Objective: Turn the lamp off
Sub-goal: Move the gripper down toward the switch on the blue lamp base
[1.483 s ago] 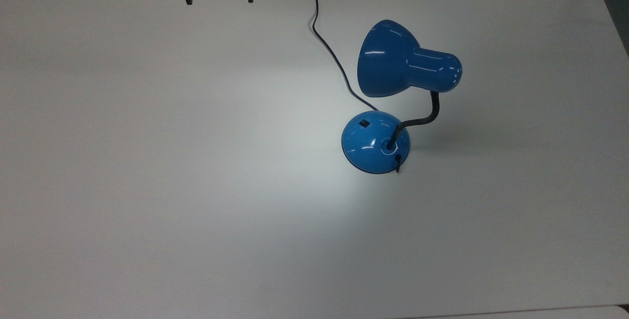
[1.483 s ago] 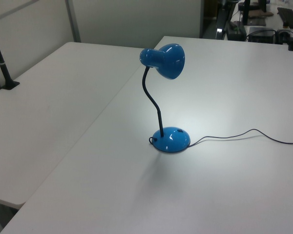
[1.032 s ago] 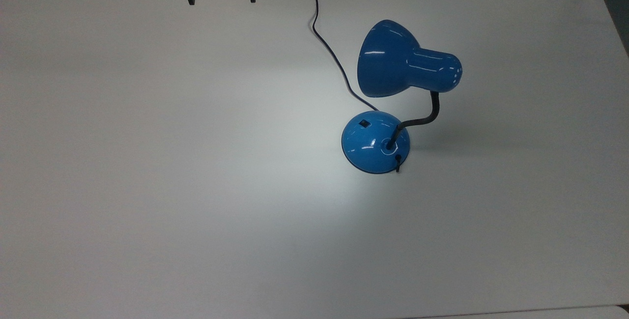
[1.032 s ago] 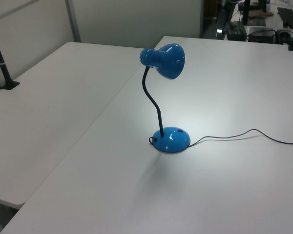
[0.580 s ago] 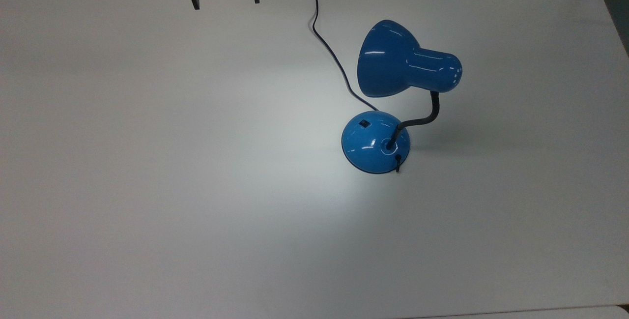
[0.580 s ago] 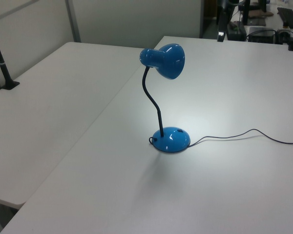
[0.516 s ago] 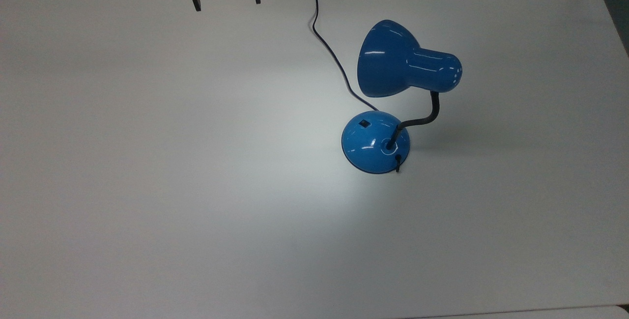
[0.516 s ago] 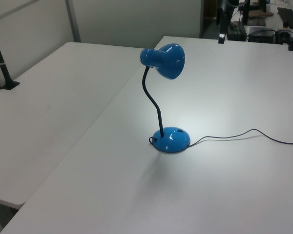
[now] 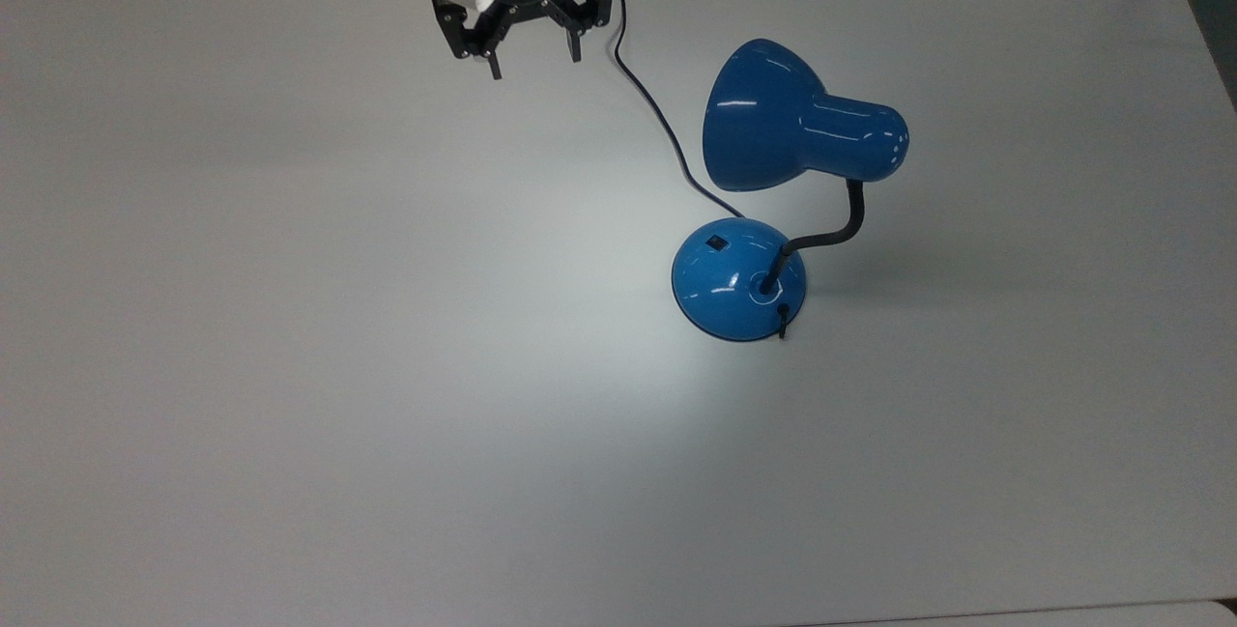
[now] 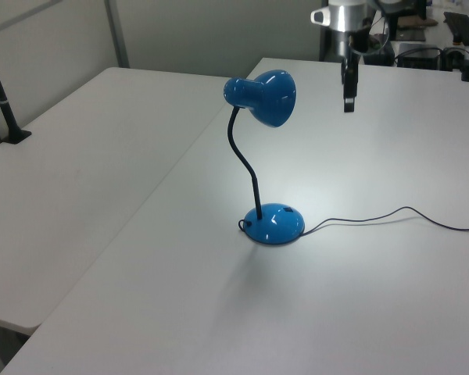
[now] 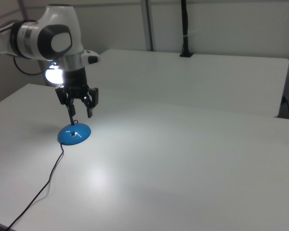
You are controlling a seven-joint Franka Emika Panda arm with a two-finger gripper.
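Glowing glossy blue lamp (image 9: 773,183) with domed base on matte white table (image 9: 290,318), black hand (image 9: 534,65) spread wide above

White rounded arm (image 11: 50,38) carries a black two-fingered tool (image 9: 534,65).

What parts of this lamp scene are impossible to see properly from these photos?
- Lamp shade and neck: right view, the arm stands in front.
- Bulb: top view, shade covers it.
- Switch position: top view, too small.
- Cord plug end: top view, cut off at the top edge.
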